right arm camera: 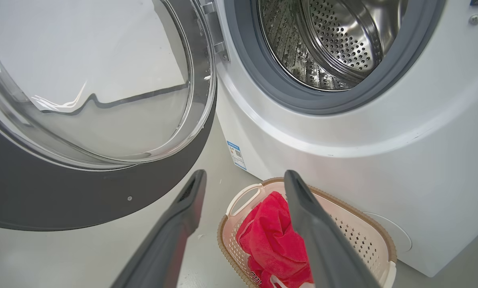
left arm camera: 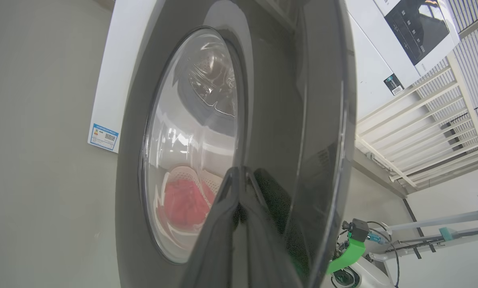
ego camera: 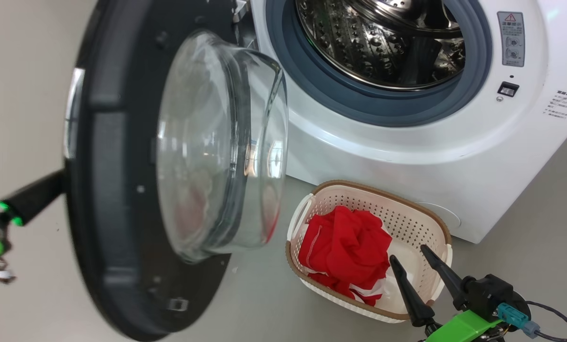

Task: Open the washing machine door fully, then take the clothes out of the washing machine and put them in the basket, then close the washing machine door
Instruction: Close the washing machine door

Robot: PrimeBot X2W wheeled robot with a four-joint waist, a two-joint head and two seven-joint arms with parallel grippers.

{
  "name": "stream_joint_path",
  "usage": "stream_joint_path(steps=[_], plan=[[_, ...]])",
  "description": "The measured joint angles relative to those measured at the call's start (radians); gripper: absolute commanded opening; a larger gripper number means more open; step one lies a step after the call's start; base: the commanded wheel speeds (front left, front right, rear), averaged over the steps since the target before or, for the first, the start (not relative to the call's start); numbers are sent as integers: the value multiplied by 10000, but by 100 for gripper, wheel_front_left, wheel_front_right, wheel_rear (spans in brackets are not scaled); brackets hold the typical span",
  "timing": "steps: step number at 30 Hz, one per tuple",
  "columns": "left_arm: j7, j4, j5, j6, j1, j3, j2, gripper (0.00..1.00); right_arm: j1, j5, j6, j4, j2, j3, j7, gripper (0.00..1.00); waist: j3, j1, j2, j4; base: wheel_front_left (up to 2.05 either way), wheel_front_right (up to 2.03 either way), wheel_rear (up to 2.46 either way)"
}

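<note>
The washing machine [ego camera: 407, 152] stands with its steel drum [ego camera: 383, 42] showing nothing inside. The washing machine door [ego camera: 112, 190] hangs swung out to the left, glass bowl facing right. My left gripper [ego camera: 58, 183] is shut, and in the left wrist view its tips [left arm camera: 239, 172] rest against the door's glossy outer face [left arm camera: 287, 120]. The red clothes [ego camera: 345, 242] lie in the basket [ego camera: 407, 213] on the floor in front of the machine. My right gripper [ego camera: 408, 253] is open just above the basket's near edge, holding nothing. In the right wrist view its fingers [right arm camera: 245, 176] frame the clothes [right arm camera: 271, 240] and basket [right arm camera: 359, 232].
Grey floor [ego camera: 264, 304] runs between the door and the basket. A blue label [right arm camera: 235, 155] is stuck low on the machine's side. A white slatted railing [left arm camera: 423, 132] stands beyond the machine in the left wrist view. A cable [ego camera: 549, 318] trails from my right wrist.
</note>
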Motion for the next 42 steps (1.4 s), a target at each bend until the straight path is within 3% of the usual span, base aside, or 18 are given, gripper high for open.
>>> stream_joint_path(steps=[8,21,30,32,34,42], plan=[[-123,-989,174,0,-8,-412,-903,0,-1,0,0,-27,12,-69,0,100,-9,0,0,-173,0,0,0],[-1325,-696,909,-6,224,-474,-930,0,113,0,0,-59,90,-102,0,100,-229,0,0,-293,0,0,0],[-3080,217,1360,-6,1629,-734,-930,48,260,100,0,-65,194,130,0,100,-614,0,0,-231,0,0,0],[-3455,391,1338,-6,1982,-790,-940,79,375,102,0,-69,194,163,0,100,-684,0,0,-215,0,0,0],[-3831,573,1340,-6,2254,-859,-943,100,436,102,0,-67,192,188,0,100,-726,0,0,-184,0,0,0],[-5193,1108,1352,-6,3012,-1260,-1152,100,436,138,0,-92,188,267,0,100,-804,0,0,-112,0,0,0]])
